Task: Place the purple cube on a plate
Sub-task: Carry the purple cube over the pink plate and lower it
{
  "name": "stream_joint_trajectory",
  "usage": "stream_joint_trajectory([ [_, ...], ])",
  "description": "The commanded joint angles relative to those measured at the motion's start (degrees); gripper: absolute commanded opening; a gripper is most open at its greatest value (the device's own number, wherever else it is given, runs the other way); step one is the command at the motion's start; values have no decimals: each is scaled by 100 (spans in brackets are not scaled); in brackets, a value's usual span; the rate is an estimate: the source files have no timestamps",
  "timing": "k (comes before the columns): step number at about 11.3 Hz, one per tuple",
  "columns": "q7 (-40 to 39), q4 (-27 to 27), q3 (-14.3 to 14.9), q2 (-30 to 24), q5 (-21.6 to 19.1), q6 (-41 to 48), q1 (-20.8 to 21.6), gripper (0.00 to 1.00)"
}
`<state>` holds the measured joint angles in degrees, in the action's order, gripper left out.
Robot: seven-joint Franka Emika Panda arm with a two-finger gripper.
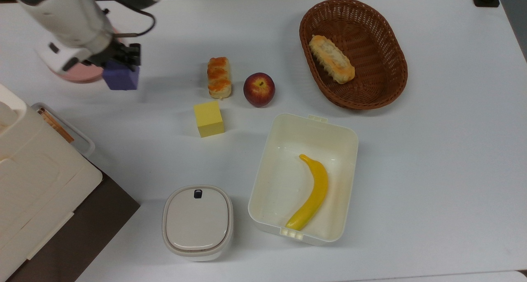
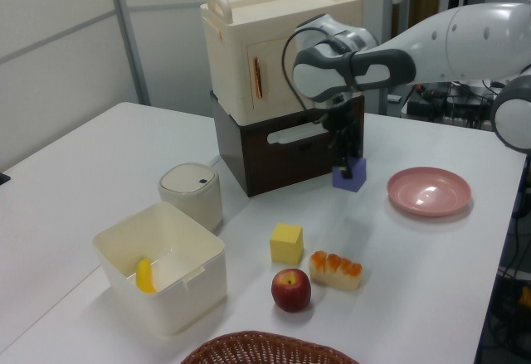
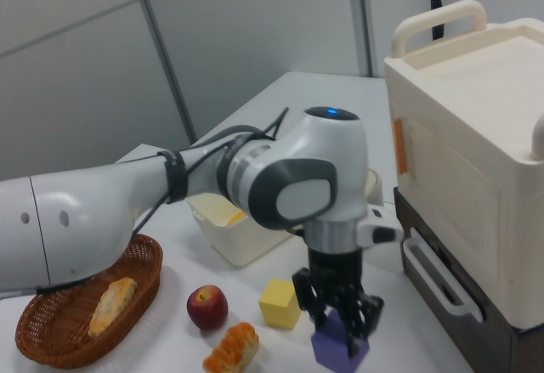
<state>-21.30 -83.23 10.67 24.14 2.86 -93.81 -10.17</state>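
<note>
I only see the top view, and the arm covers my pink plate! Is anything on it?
Observer: No. In the left view the plate shows whole and empty.
Operator: Is the purple cube over it yet?
Observer: Not yet. The purple cube hangs to the left view's left of the plate, with a gap between them.
Operator: Is it pinched properly?
Observer: The right view shows the jaws coming down from above, shut on the purple cube's upper part.
</note>
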Motion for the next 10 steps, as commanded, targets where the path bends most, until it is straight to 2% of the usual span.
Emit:
stream_joint_trajectory([
  [1, -242, -193, -21, -67, 319, 74, -449, 16],
  [4, -742, -403, -12, 3, 715, 82, -810, 17],
  [5, -935, -509, -12, 3, 1064, 91, -829, 24],
  [6, -981, -579, -21, 21, 1242, 91, -864, 25],
  [7, -981, -580, -12, 117, 1279, 83, -925, 29],
  [8, -981, -580, -12, 161, 1375, 83, -934, 43],
  [9, -973, -589, -12, 162, 1584, 100, -917, 73],
  [10, -973, -589, -12, 153, 1665, 135, -882, 100],
])
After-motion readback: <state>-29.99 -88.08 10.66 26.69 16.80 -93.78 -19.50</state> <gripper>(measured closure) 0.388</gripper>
